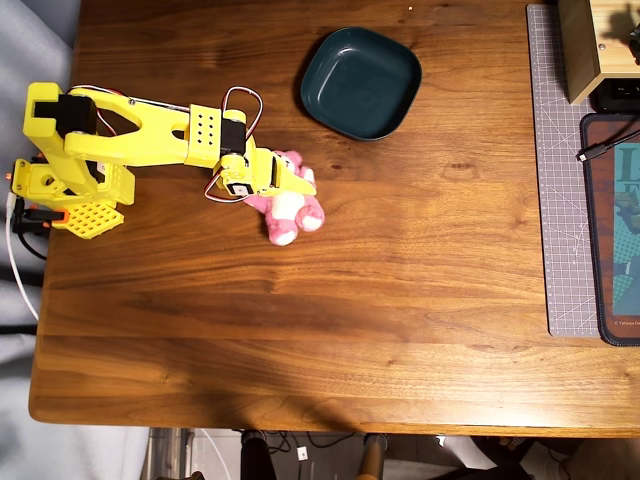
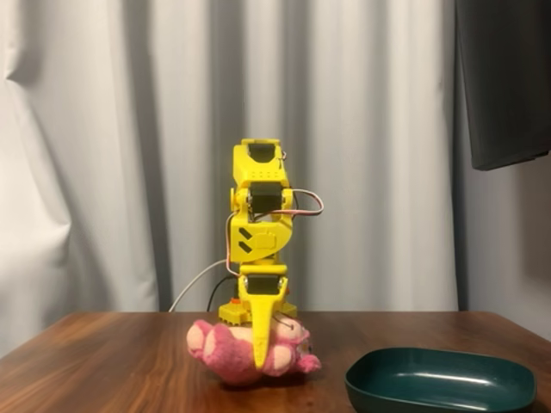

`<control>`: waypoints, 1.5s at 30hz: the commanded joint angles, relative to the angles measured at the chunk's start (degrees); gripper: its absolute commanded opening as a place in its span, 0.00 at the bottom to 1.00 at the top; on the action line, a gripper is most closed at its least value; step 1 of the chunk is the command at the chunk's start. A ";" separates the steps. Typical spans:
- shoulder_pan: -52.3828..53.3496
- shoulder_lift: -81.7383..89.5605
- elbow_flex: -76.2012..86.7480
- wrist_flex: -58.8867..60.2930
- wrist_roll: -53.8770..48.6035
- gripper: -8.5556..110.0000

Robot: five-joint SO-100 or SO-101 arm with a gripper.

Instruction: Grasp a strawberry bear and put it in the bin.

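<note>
On the wooden worktop [image 1: 400, 300], overhead view, we list: one strawberry bear [image 1: 290, 205], pink, lying left of centre, at 7 o'clock from the bin [image 1: 360, 82] and clear of it. One yellow arm [image 1: 140, 140], reaching in from 9 o'clock. One end effector [image 1: 300, 185], set down over the bear, fingers either side of its body; we record it as clenched on the plush. In the fixed view, the end effector [image 2: 259, 366] points straight down into the bear [image 2: 232, 353], which rests on the worktop. The teal bin [image 2: 441, 379] sits at the bear's 3 o'clock, nothing inside.
</note>
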 commanded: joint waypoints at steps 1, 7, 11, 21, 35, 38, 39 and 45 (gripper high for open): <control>-0.18 0.26 -2.11 0.09 0.53 0.28; -0.09 -0.18 -2.55 0.26 0.53 0.07; -0.35 -0.53 -2.99 0.53 0.53 0.07; 2.72 22.76 -16.52 21.36 7.29 0.07; 20.39 33.31 -24.43 17.05 10.81 0.07; 21.27 33.31 -21.97 11.51 10.72 0.07; 21.09 33.22 -21.18 9.58 10.72 0.07; 17.84 23.38 -23.20 2.46 10.63 0.07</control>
